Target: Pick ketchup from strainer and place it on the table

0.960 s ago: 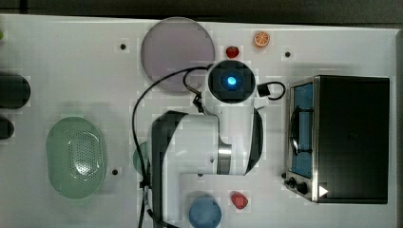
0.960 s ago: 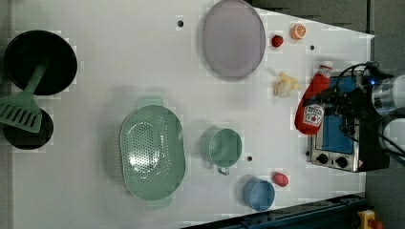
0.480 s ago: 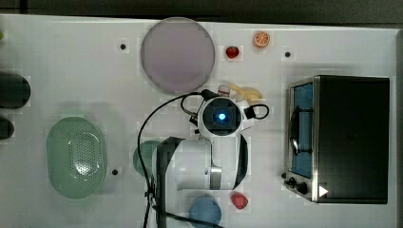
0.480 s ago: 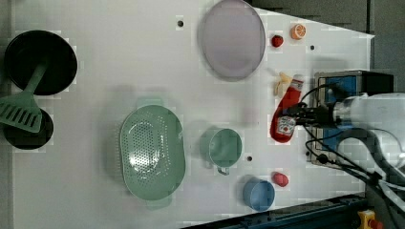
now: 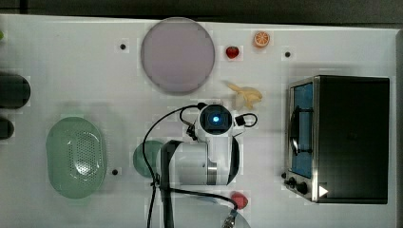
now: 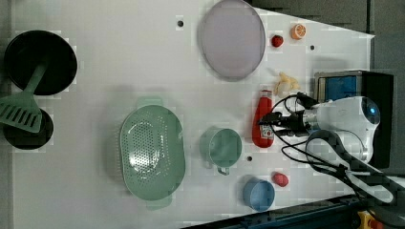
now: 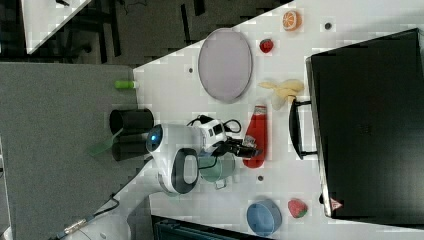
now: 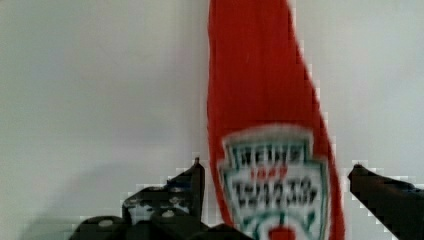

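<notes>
— Though the print is soft, the ketchup [image 8: 260,125] label reads HEINZ in dark letters inside a white shield with a green edge, close under the wrist camera. The line below it is too smeared for me to read.

— Where does the bottle lie?

— Flat on the white bench [image 6: 119,67], cap toward the lilac plate [image 6: 232,39] and the peeled banana [image 6: 285,85], base toward the arm. In the left view it sits between the green cup [image 6: 223,147] and the black toaster oven [image 6: 356,90], well apart from the strainer [image 6: 152,151], which has nothing in it.

— And the jaws?

— Spread wide. The gripper [image 8: 272,175] straddles the label end, one dark finger on each side, with bare bench showing between each finger and the red plastic. Released, then, not grasping.

— Anything you can't see properly?

— From the top view the arm's white body covers the ketchup and half of the green cup. The bottle's base is cut off in the wrist view, and so is its cap. In the right view the gripper hides part of the label. A blue cup [image 6: 258,193] and a strawberry [image 6: 280,179] sit near the bench edge; an orange slice [image 6: 299,31] lies at the far end.
</notes>
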Robot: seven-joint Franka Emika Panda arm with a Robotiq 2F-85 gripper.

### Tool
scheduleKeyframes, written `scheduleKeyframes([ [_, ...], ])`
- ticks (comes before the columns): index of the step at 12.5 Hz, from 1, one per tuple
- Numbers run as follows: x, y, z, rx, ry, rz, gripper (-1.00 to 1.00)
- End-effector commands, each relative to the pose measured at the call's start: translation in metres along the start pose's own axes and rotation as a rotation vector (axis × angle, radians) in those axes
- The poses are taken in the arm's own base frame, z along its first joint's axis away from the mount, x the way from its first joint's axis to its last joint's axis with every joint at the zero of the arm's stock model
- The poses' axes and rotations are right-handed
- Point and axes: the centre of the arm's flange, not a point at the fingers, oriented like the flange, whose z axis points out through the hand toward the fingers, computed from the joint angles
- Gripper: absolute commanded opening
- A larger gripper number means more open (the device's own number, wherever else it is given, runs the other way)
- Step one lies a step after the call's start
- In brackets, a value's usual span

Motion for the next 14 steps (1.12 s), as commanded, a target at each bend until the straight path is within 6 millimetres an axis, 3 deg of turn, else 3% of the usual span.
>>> scheduleKeyframes([
  [1, 0.021, -0.008, -0.092, 0.067, 0.192, -0.029, 1.00],
  [5, 0.026, -0.017, -0.215, 0.107, 0.246, 0.138, 1.00],
  [10, 0.007, -0.027, -0.357, 0.063, 0.134, 0.373, 1.00],
  [12, 0.001, -0.027, -0.394, 0.063, 0.126, 0.393, 1.00],
  [14, -0.002, -0.022, -0.413, 0.066, 0.130, 0.399, 1.00],
])
